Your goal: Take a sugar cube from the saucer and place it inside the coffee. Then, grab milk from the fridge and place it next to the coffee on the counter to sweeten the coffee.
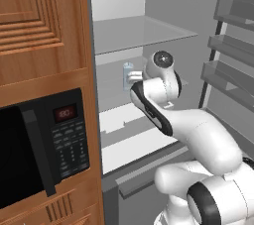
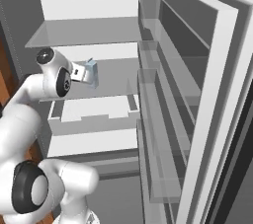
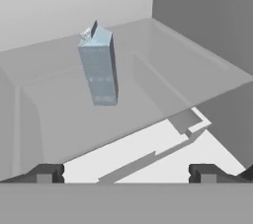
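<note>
Upright on the fridge [image 3: 197, 16]'s glass shelf [image 3: 163, 65], ahead of the wide-open gripper [image 3: 126, 173], the milk carton [image 3: 100, 67] is probably light, stiff and tippy; grip its flat sides mid-height.

A black microwave [image 1: 37, 152] sits built into the wooden cabinetry on the left, its dark glass door shut behind a thick black handle [image 1: 37, 152]. To the right of the door is its control panel [image 1: 69, 142], with a small red-lit display above rows of pale buttons. Above it is a brown wooden cabinet door [image 1: 34, 21] with a carved, stepped panel.
</note>
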Motion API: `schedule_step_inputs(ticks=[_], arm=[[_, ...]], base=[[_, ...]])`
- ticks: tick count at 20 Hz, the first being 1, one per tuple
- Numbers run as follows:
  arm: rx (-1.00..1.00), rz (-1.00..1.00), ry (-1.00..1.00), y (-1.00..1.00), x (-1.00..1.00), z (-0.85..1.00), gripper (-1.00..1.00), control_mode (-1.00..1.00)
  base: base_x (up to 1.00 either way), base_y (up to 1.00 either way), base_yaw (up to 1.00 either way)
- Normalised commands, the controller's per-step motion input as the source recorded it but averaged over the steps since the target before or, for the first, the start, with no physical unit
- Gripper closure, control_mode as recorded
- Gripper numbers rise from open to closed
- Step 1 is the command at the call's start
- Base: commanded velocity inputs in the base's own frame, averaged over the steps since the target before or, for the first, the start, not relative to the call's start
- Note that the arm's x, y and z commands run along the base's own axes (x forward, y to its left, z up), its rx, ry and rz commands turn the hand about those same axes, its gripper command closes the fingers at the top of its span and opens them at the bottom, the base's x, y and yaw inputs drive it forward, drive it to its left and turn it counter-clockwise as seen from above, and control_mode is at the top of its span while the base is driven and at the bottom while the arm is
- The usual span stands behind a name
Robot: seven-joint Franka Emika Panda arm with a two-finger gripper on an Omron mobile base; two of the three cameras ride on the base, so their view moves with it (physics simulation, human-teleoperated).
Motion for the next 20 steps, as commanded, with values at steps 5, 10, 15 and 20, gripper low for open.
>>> schedule_step_inputs(ticks=[5, 10, 15, 20], arm=[[0.00, -0.01, 0.00, 0.11, 0.34, 0.00, -1.00, -1.00], [0.00, 0.00, 0.00, 0.14, 0.21, -0.08, -1.00, -1.00], [0.00, 0.00, 0.00, 0.05, 0.24, -0.18, -1.00, -1.00], [0.00, 0.00, 0.00, 0.01, 0.28, -0.22, -1.00, -1.00]], base=[[0.00, 0.00, 0.00], [0.00, 0.00, 0.00], [0.00, 0.00, 0.00], [0.00, 0.00, 0.00]])
